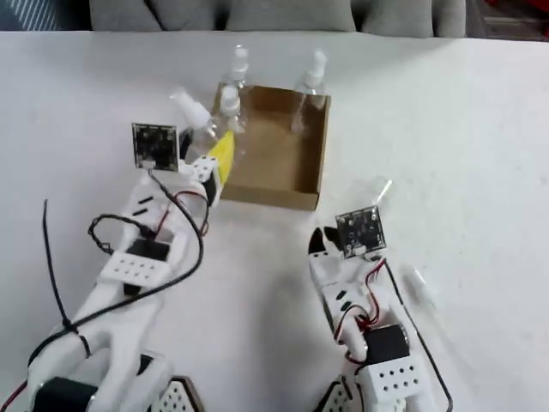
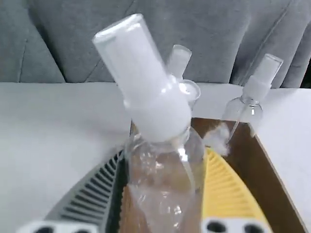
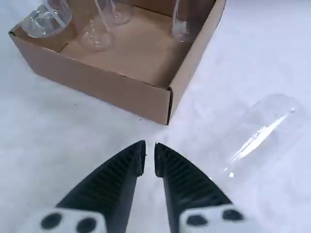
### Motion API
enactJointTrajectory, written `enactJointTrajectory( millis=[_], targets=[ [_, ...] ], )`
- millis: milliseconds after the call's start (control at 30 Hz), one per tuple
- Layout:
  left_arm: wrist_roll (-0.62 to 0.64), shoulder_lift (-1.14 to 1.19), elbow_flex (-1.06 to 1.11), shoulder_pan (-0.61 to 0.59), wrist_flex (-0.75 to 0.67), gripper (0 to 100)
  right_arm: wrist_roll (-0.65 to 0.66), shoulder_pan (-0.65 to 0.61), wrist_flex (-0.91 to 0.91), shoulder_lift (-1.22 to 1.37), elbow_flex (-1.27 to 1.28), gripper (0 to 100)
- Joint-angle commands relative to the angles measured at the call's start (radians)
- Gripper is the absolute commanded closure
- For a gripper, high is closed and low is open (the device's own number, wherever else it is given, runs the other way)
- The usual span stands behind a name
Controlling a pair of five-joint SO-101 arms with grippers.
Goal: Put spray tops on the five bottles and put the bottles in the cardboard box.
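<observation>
Fingers [image 2: 228, 189] of the left gripper [image 2: 165, 160] clamp the body of a clear plastic bottle with a white spray top [image 2: 146, 97], tilted at the left wall of the brown cardboard box [image 1: 266, 196], its top leaning outward, away from three topped bottles [image 1: 309, 81] standing inside. The drop likely needs it righted and carried inward; the right gripper [image 3: 149, 158], nearly closed and empty, sits beside a clear uncapped bottle [image 3: 262, 131] lying on its side.
</observation>
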Motion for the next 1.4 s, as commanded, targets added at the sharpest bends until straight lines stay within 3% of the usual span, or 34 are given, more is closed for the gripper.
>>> enactJointTrajectory(
  millis=[0,500,1267,1367],
  targets=[
    [0.006,0.044,-0.071,-0.015,-0.117,98,0.009,0.005,0.004,-0.001,0.009,98.2],
    [0.006,0.257,-0.173,-0.015,-0.164,98,0.009,0.005,0.004,-0.001,0.009,98.2],
    [0.005,0.334,-0.143,-0.015,-0.166,98,0.009,0.005,0.005,0.001,0.009,98.2],
    [-0.017,0.384,-0.143,-0.015,-0.224,98,0.009,0.005,0.005,0.001,0.009,98.2]
  ],
)
